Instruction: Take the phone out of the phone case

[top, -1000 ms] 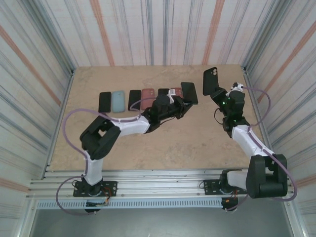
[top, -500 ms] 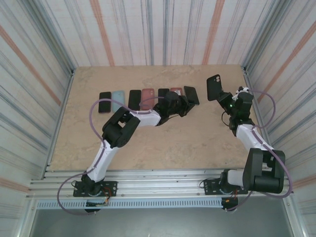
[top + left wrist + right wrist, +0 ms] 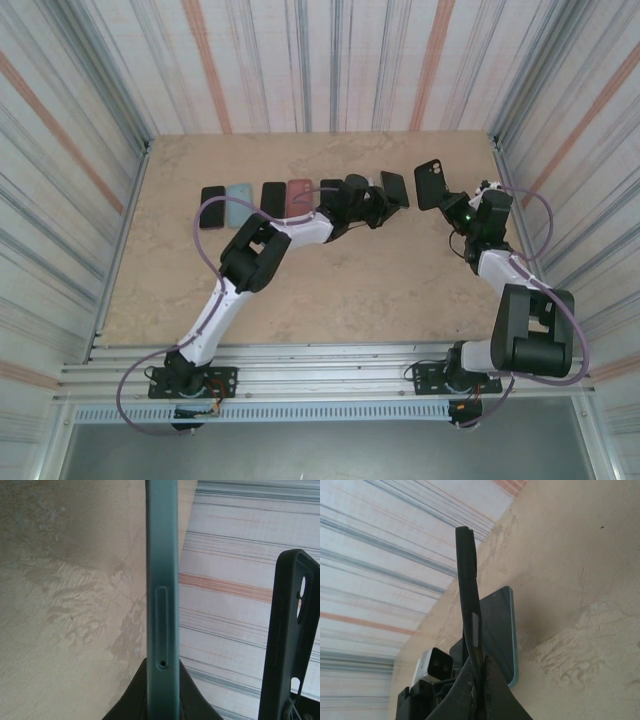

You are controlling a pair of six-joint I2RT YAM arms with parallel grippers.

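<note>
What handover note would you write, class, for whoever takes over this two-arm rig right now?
The left tool is shut on the slim teal-edged phone.
The right tool is shut on the black rubbery phone case.
Both things are held up side by side, with a gap between them.
Done: the phone is out of the case.
Left: probably set both down on the beige table, near the row of other phones.

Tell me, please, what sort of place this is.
Likely a robot test cell: striped walls enclose a marbled tabletop, a left arm and right arm are bolted to an aluminium rail, and a row of phones or cases is laid out.
</note>
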